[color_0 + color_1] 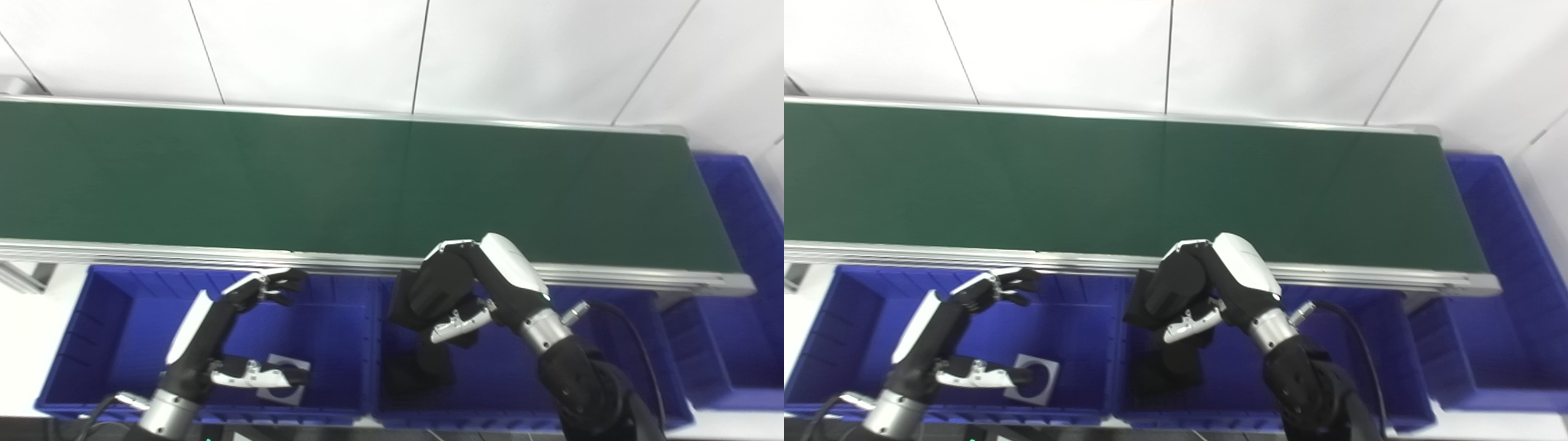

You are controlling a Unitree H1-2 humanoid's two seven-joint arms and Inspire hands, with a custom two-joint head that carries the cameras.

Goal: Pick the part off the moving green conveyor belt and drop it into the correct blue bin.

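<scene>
Right hand held the dark part over the middle bin

From my station, the right hand [456,294] was clenched around a flat black part [401,300], just on the near side of the green belt [367,184] and above the middle blue bin [490,392]. The part hung roughly upright, its long axis pointing down into that bin, so I judged the drop lay straight below. The left hand [245,331] hovered released over the left bin [110,343], farther away. The part looked matte, thin and dark.
</scene>
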